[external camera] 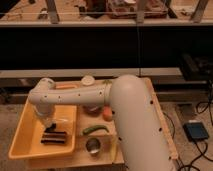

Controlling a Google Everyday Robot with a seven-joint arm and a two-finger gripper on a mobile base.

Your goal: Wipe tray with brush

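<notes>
– Tray, the large yellow-orange rectangular plastic one with raised sloping sides: where does it sit?

– On the left end of the wooden tabletop, long side running away from the camera. Its floor looks mostly bare, which leaves room to scrub.

– And the small dark oblong scrubbing brush?

– Inside the tray, lying flat on the floor toward the near right corner, close to the right wall. Bristles seem to be down, as they must be for wiping.

– The white two-finger gripper?

– It hangs straight down from the bent white arm, right over the brush's left part, at or just above its top. Coming from above like that keeps the arm over the raised sides and lets it press downward.

– Does it hold the brush?

– I cannot tell; the meeting point is too dark to read. My judgement is that it is neither gripping nor pushing on the brush, only moving above it.

– What lies outside?

– Just right of the tray a green curved vegetable, in front of it a small metal cup, farther back an orange rounded item. All are beyond the tray's wall, so strokes kept inside should leave them alone.
</notes>
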